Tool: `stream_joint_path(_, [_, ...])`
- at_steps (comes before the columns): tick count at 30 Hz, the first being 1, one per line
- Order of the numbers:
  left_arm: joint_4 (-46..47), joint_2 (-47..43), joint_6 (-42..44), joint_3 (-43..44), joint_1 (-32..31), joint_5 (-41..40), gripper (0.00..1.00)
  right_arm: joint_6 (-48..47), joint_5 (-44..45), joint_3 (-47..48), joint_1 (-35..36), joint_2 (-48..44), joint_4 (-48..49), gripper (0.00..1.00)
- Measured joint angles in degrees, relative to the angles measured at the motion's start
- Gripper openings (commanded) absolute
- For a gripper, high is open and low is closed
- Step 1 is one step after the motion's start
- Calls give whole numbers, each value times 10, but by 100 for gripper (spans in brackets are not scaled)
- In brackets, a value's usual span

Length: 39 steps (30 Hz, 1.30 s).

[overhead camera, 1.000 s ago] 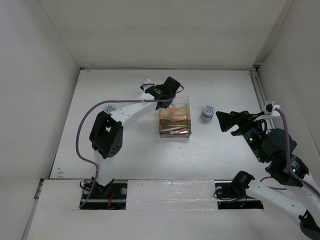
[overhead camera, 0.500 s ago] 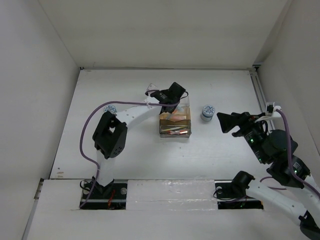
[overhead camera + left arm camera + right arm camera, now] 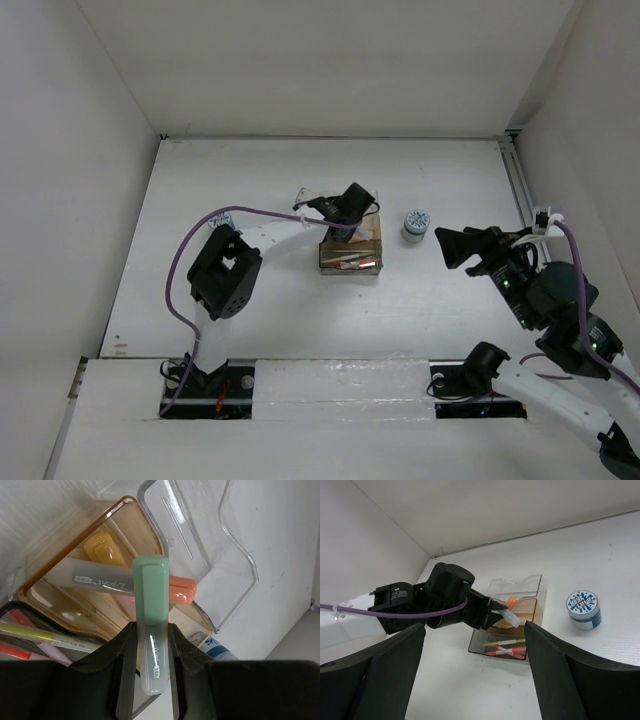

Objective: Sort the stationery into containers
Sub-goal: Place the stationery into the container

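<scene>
Moved: left gripper has come nearer, from the organizer's far rim to above it.
Left gripper: clamped on a short green-capped translucent marker.
Organizer: clear rectangular plastic organizer, directly under that marker.
Roll: round blue-grey patterned roll, at the organizer's 3 o'clock, apart from it.
Right gripper: spread wide, empty, at the roll's 4 o'clock.

A roll stands right of the organizer.

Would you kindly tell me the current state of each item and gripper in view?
left gripper: shut on the green marker, above the organizer
green marker: gripped, not yet released
right gripper: open, empty
organizer: upright, holding pens and an orange marker
blue roll: standing flat, right of the organizer, untouched
</scene>
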Motion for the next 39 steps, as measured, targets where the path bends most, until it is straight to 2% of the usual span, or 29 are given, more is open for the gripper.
stream_joint_path(23, [51,-26,-42,-37,0,-1,0,-2,-14,0,0,-13,-6,86])
stream_joint_path(25, [54,-26,-44,-37,0,-1,12,-3,-16,0,0,-13,-8,86])
stream_joint_path(27, [54,-26,-45,-37,0,-1,14,-4,-19,0,0,-13,-9,86])
stream_joint_path(28, [55,-26,-46,-37,0,-1,24,-5,-21,0,0,-14,-9,86])
stream_joint_path(29, [55,-26,-47,-37,0,-2,28,-5,-22,0,0,-14,-8,86])
stream_joint_path(31, [58,-26,-48,-39,0,-2,32,-7,-26,0,0,-14,-9,86])
stream_joint_path(32, [61,-26,-48,-41,0,-3,43,-7,-26,0,0,-14,-9,86])
stream_joint_path(33, [64,-28,-49,-45,0,-4,43,-8,-26,0,0,-14,-9,86])
stream_joint_path(36, [72,-29,-48,-52,0,-5,63,-9,-28,0,0,-14,-9,86])
stream_joint_path(39, [79,-31,-48,-56,0,-6,63,-11,-30,0,0,-14,-9,86])
